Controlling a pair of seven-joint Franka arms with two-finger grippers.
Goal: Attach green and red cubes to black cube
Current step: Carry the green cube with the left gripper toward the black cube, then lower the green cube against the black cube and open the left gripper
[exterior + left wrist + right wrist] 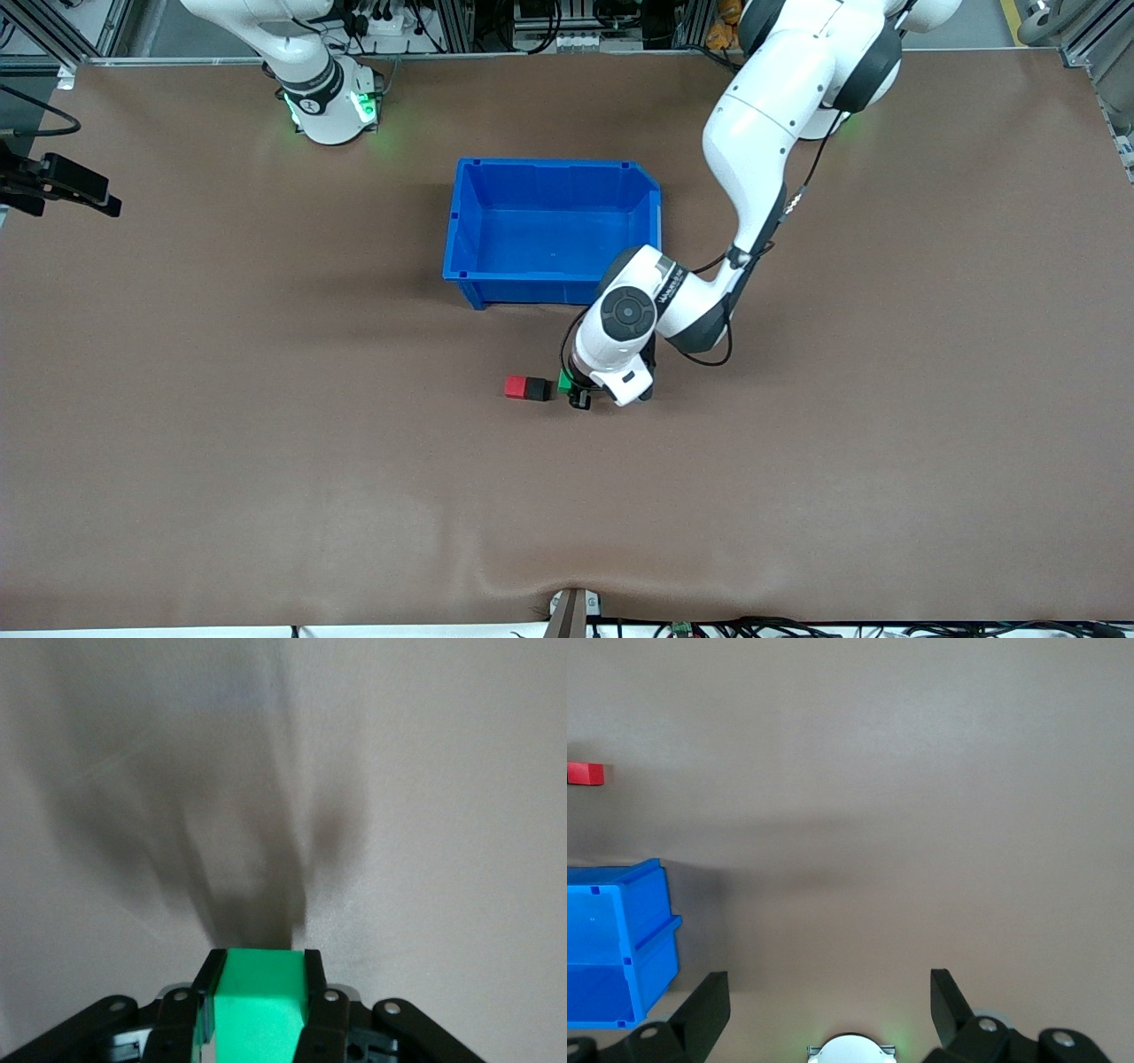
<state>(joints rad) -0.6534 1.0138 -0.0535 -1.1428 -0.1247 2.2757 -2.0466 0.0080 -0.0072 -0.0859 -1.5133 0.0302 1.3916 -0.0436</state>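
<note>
Brown table (266, 461) fills the front view. Blue bin (551, 232) sits mid-table, toward the robots' bases, nothing visible inside it.

Left arm (762, 159) reaches from its base down past the bin's corner to a spot nearer the front camera than the bin. Right arm (310, 71) waits near its base, up above its own end of the table.

Left gripper (578, 390) is low at the table, clamped on the green cube (564, 383). Left wrist view confirms it: the cube sits squarely between both fingers (312, 979), pinched on two opposite faces. Whether the cube rests on the table or hangs just off it is hard to tell from these views.

Right gripper (829, 1010) has its fingers spread wide, nothing between them, over bare table beside the bin.

Red cube (516, 386) and black cube (537, 388) lie on the table, touching side by side, nearer the front camera than the bin. Red is on the side toward the right arm's end. Green cube is just beside the black cube's other face, seemingly a thin gap between them.
</note>
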